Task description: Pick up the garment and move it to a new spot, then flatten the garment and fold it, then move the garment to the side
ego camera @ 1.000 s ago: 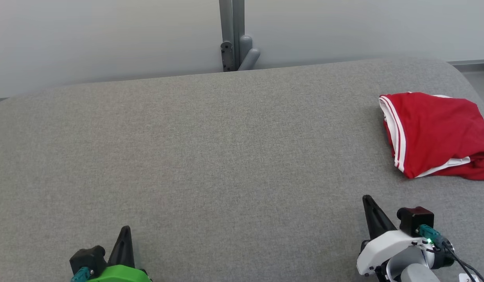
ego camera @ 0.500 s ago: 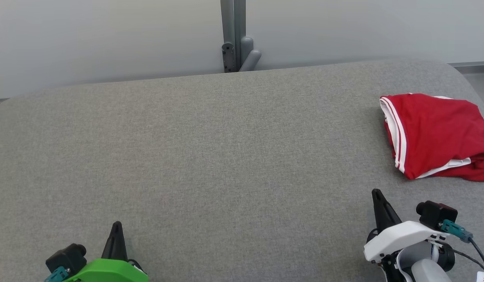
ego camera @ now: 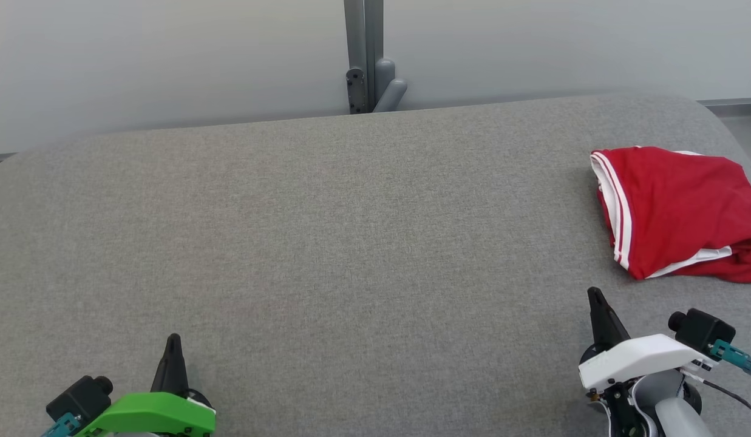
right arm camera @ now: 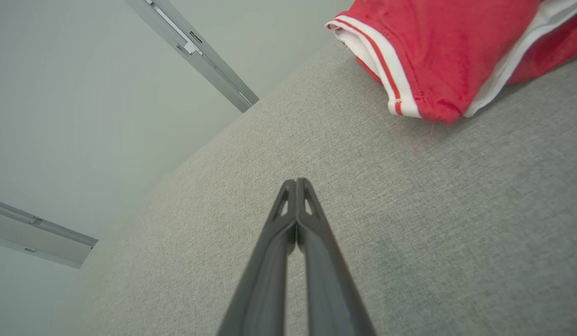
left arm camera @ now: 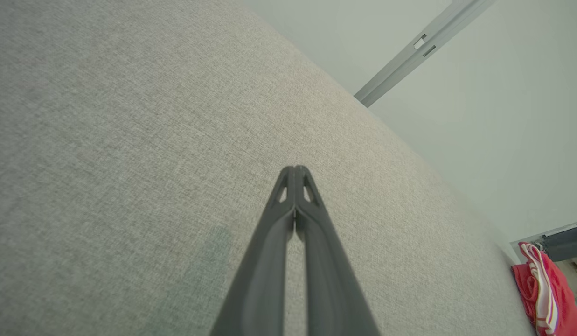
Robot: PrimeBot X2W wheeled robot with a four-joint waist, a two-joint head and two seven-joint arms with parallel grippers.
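The garment (ego camera: 676, 212) is red with white stripes along its edge. It lies folded in a compact bundle at the far right of the grey table (ego camera: 326, 243), and it also appears in the right wrist view (right arm camera: 447, 51) and the left wrist view (left arm camera: 545, 291). My right gripper (ego camera: 595, 297) is shut and holds nothing, a short way in front of the garment's near left corner. In the right wrist view its tips (right arm camera: 295, 181) meet above bare cloth. My left gripper (ego camera: 172, 340) is shut and holds nothing at the lower left, its tips (left arm camera: 295, 168) pressed together.
A grey metal post with a bracket (ego camera: 369, 57) stands behind the table's far edge against a pale wall. The table's right edge curves away just beyond the garment. Wide bare tabletop lies between the two grippers.
Both arms have drawn apart: the left gripper moved left and slightly forward, away from the table's near edge, the right gripper moved right. The garment lies as before.
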